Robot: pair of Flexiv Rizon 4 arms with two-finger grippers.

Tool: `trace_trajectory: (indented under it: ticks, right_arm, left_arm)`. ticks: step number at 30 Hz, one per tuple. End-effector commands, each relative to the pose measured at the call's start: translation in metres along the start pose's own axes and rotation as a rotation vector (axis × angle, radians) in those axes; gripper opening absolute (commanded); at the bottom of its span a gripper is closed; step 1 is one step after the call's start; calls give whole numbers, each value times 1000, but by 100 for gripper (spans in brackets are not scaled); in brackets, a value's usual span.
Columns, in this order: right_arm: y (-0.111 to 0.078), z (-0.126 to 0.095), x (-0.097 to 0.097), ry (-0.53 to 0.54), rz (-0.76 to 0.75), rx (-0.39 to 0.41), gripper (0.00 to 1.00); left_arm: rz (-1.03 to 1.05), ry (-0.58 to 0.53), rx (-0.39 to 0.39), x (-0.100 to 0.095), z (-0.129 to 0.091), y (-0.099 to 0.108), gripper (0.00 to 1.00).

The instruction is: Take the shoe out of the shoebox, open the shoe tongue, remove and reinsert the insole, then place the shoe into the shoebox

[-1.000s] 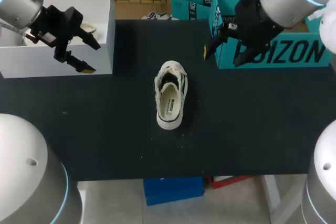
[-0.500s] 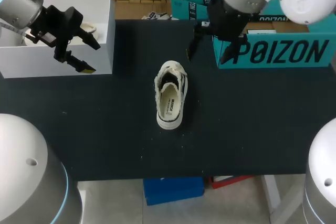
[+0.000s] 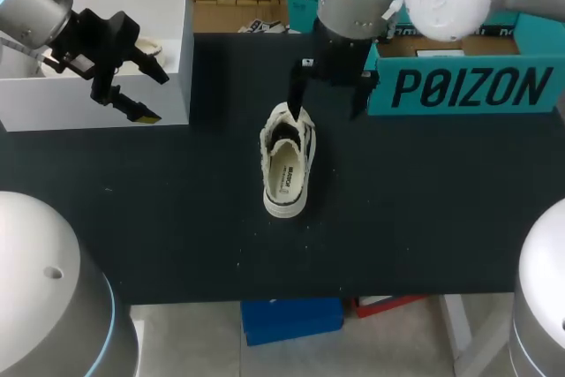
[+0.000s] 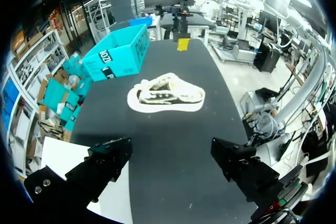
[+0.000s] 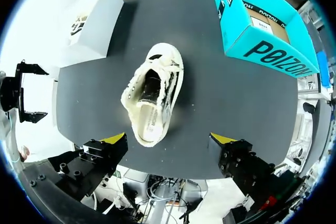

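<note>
A white low shoe with black trim (image 3: 285, 161) lies upright on the black table, toe toward the far side, its insole showing. My right gripper (image 3: 328, 99) hangs open above and just beyond the toe; in the right wrist view the shoe (image 5: 152, 93) lies ahead of its spread fingers (image 5: 170, 140). The teal shoebox (image 3: 468, 86) stands open at the far right. My left gripper (image 3: 152, 92) is open in front of a white box, well left of the shoe. The left wrist view has the shoe (image 4: 165, 94) far ahead of its gripper (image 4: 176, 166), with nothing between the fingers.
A white open box (image 3: 97, 41) stands at the far left with something pale inside. More teal boxes (image 3: 309, 6) sit behind the table's far edge. The table (image 3: 397, 218) is bare black surface around the shoe.
My right arm has swung left from in front of the teal shoebox to above the shoe's toe end. The left arm and the shoe have stayed where they were.
</note>
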State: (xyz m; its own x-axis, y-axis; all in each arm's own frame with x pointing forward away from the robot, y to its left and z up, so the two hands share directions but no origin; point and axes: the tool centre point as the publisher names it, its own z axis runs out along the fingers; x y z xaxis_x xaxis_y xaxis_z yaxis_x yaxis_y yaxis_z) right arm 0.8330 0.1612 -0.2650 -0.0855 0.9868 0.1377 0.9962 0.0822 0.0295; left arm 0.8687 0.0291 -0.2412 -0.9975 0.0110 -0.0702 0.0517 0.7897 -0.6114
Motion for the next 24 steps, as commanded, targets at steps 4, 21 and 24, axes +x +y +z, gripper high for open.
trace_trajectory:
  ticks: [4,21,24]
  right_arm:
    - [11,32,1,-34,-6,15,100]
    - [37,93,0,-31,10,43,66]
    - [38,102,-1,-26,12,45,62]
  left_arm:
    - [2,-5,0,1,1,1,100]
    - [2,-5,0,1,1,1,100]
    - [2,-5,0,1,1,1,100]
